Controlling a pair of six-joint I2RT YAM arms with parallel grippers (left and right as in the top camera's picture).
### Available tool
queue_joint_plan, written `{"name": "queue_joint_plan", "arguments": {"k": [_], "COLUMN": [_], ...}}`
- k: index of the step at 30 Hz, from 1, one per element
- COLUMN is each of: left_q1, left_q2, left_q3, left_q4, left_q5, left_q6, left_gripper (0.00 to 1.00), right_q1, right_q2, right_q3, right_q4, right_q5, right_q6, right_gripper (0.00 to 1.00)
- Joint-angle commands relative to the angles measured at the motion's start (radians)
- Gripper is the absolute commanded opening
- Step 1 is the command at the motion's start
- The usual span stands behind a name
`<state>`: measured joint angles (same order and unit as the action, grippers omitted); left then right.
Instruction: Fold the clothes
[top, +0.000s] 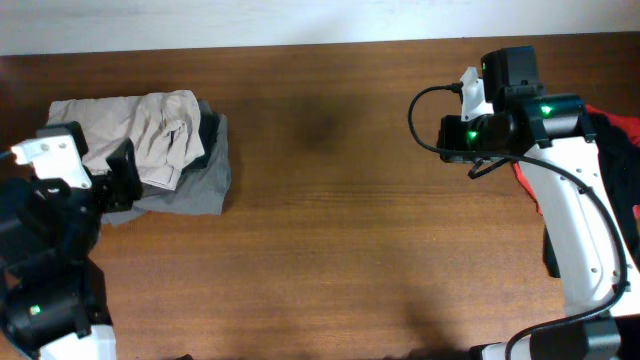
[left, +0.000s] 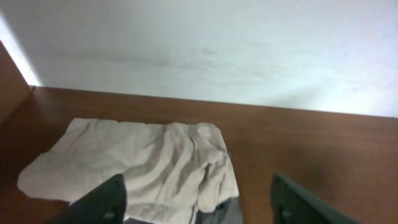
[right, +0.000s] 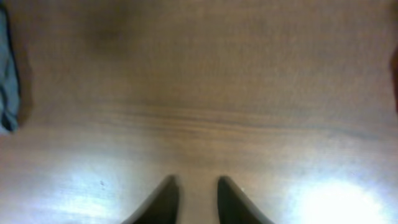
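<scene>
Clothes pile sits far left on table (top: 330, 220): beige shorts (top: 140, 130) on top, wrinkled, over grey garment (top: 195, 185), with a strip of black cloth (top: 210, 128) showing at the pile's right edge. Left gripper (left: 199, 204) is high above the pile's near-left side, jaws wide apart, nothing clamped. In the left wrist view the shorts lie ahead of it and partly between its fingers (left: 109, 199); they don't touch. Middle of table is bare wood. Right gripper (right: 196, 196) is over the right part of the table, well apart from the pile, jaws narrow with a slim gap, holding nothing. Red garment (top: 615, 125) with dark cloth (top: 618, 165) lies at the far right edge, partly under the right arm.
</scene>
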<state>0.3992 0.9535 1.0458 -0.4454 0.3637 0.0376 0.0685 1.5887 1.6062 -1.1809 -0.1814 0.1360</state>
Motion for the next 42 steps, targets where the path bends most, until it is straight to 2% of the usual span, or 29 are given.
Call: {"name": "queue_joint_plan", "arguments": {"k": [1, 5, 8, 12, 14, 21, 26, 30, 34, 38, 42], "left_q1": [-0.004, -0.011, -0.052, -0.122, -0.158, -0.259, -0.286, -0.286, -0.286, -0.286, -0.272], "left_q2": [0.087, 0.230, 0.364, 0.544, 0.624, 0.885, 1.000, 0.998, 0.893, 0.732, 0.606], "left_q3": [0.026, 0.026, 0.026, 0.026, 0.026, 0.026, 0.026, 0.027, 0.042, 0.061, 0.061], "left_q4": [0.022, 0.116, 0.265, 0.452, 0.490, 0.481, 0.444, 0.438, 0.402, 0.329, 0.318], "left_q5": [-0.081, -0.098, -0.108, -0.123, -0.164, -0.339, -0.363, -0.372, -0.376, -0.415, -0.521], "left_q6": [-0.015, -0.023, -0.022, 0.012, 0.020, 0.020, -0.007, -0.050, -0.050, -0.049, -0.047], "left_gripper": [0.59, 0.34, 0.22, 0.21, 0.21, 0.15, 0.08, 0.07, 0.08, 0.19, 0.28], "right_q1": [-0.003, -0.003, -0.003, -0.003, -0.003, -0.003, -0.003, -0.003, -0.003, -0.003, -0.003], "right_q2": [0.002, 0.002, 0.002, 0.002, 0.002, 0.002, 0.002, 0.002, 0.002, 0.002, 0.002], "right_q3": [0.002, 0.002, 0.002, 0.002, 0.002, 0.002, 0.002, 0.002, 0.002, 0.002, 0.002], "right_q4": [0.003, 0.014, 0.021, 0.010, -0.002, -0.056, -0.061, -0.061, -0.061, -0.061, -0.061], "right_q5": [0.002, -0.006, -0.021, -0.062, -0.062, -0.062, -0.062, -0.062, -0.061, -0.061, -0.061], "right_q6": [-0.008, -0.008, -0.005, -0.005, -0.005, -0.005, -0.005, -0.005, -0.005, -0.005, -0.005], "right_gripper": [0.11, 0.09, 0.09, 0.08, 0.07, 0.07, 0.06, 0.06, 0.06, 0.06, 0.06]}}
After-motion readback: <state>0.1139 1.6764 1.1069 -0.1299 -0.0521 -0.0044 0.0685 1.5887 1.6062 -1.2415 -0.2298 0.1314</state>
